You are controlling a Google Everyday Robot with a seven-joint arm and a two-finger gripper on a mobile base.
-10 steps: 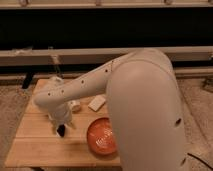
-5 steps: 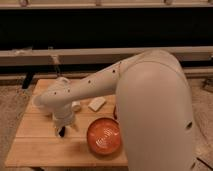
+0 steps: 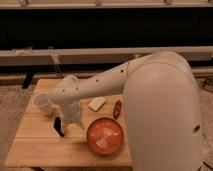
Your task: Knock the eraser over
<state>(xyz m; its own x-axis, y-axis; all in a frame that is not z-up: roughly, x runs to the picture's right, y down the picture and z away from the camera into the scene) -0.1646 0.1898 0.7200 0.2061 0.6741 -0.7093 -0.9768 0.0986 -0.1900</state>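
My gripper (image 3: 62, 125) hangs from the white arm (image 3: 95, 87) and points down at the left part of the wooden table (image 3: 35, 145). A small dark upright shape (image 3: 58, 126) stands on the tabletop, below and to the left of the gripper. It looks like the black eraser. The orange bowl (image 3: 105, 136) stands to the right of the gripper, a short gap away.
A pale whitish block (image 3: 97, 104) lies behind the bowl. A small reddish-brown object (image 3: 117, 109) lies to its right. A white cup (image 3: 42, 103) stands at the back left, close to the wrist. The bulky arm link (image 3: 162, 115) covers the table's right side.
The bulky arm link has swung to the right and uncovered more of the bowl. The gripper has moved a little to the right, still over the left of the table.
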